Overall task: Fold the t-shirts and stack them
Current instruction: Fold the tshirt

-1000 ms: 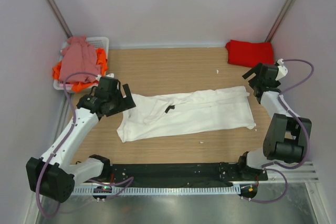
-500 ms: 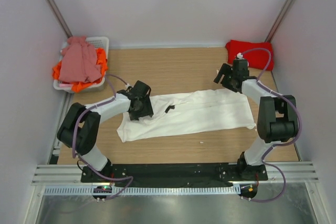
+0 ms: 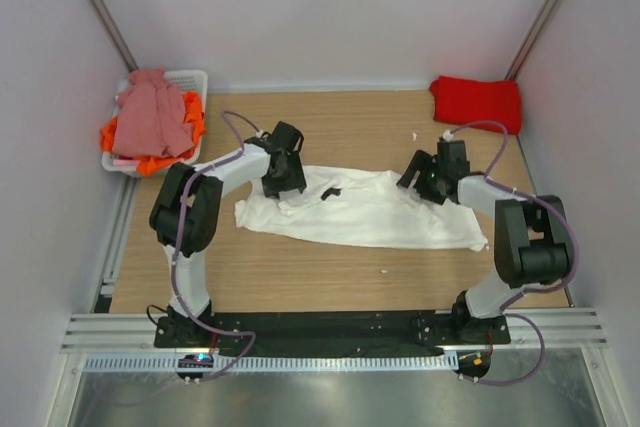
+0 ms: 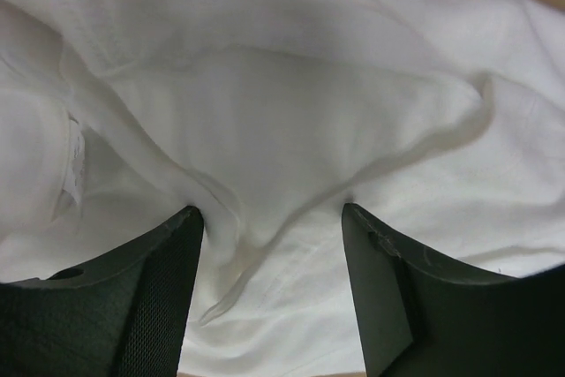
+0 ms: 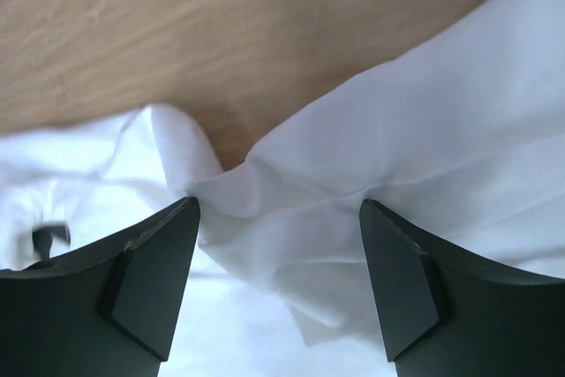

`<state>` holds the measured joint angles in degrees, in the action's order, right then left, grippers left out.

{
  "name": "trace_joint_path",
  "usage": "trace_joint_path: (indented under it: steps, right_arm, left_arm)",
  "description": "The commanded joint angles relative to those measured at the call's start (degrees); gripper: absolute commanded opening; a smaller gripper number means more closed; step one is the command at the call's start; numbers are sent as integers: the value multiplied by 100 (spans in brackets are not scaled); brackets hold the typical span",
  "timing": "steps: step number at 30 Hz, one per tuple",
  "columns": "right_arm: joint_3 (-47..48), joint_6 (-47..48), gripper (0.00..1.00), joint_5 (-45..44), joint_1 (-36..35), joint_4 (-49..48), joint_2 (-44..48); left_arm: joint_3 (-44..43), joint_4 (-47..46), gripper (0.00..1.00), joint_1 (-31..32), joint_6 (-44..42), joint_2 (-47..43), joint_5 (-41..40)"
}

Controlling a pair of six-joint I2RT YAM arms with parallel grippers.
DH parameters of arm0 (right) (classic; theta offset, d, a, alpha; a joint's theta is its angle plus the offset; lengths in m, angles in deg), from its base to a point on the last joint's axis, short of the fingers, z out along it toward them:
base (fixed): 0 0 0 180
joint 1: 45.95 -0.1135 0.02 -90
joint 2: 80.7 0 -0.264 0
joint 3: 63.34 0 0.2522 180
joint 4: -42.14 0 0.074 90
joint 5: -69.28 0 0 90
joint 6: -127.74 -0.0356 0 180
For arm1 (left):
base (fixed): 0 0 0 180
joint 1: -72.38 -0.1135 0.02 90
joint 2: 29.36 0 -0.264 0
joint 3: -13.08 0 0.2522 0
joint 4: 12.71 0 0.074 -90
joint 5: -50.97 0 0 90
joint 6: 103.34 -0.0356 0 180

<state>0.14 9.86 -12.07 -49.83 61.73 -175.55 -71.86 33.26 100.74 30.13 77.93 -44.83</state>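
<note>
Both grippers, left (image 4: 269, 258) and right (image 5: 278, 262), are standing apart over bunched folds of the white shirt (image 3: 370, 212), cloth lying between their fingers; whether they are pinching it is unclear. Beyond lie the red shirt (image 3: 477, 102) and the basket (image 3: 190, 79).

top external: high behind the arm bases, looking down on the whole table (image 3: 330, 127), far | left wrist: close, down between its own fingers (image 4: 132, 297) onto the white t-shirt (image 4: 291, 130) | right wrist: close, fingers (image 5: 146, 284) at frame bottom | shared: the white t-shirt at centre of top view
</note>
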Motion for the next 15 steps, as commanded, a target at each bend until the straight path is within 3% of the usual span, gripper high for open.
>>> trace_joint_path:
  steps: [1,3,4,5,6,8,9,10,12,13,15]
  right_arm:
    - [-953,-794,80,182,-358,798,508]
    - [-1374,-1375,80,190,-874,543,1291]
    - [-1464,-1674,80,216,-1165,456,1485]
    - [-1525,-2443,80,199,-1516,255,1800]
    - [-1596,-2781,80,260,-2537,35,1890]
    - [-1335,-3283,82,200,-3614,22,1918]
    - [-724,-3259,84,-105,-4011,337,1813]
    - [-396,-3198,85,-465,-4616,723,1829]
    - [160,-3101,90,-1168,-4850,1551,2091]
    - [257,-3066,91,-1529,-4868,1675,2180]
    - [696,-2804,93,-2074,-4859,2307,2304]
  left_arm:
    - [-1385,48,65,-313,-381,1289,-105]
    - [-3439,846,64,-436,-452,2239,-80]
    - [-4334,1214,63,-558,-522,3332,104]
    - [-6275,1897,62,-594,-593,3865,454]
    - [-7286,2156,63,-621,-637,4366,753]
    - [-9202,1890,67,-665,-734,5368,1900]
    - [-9151,1494,72,-665,-734,5330,2186]
    - [-8272,1055,75,-674,-743,5138,2415]
    - [-7091,-281,87,-674,-848,4137,2706]
    - [-6442,-546,92,-674,-935,3890,2777]
    - [-6321,-453,100,-674,-1233,3379,2839]
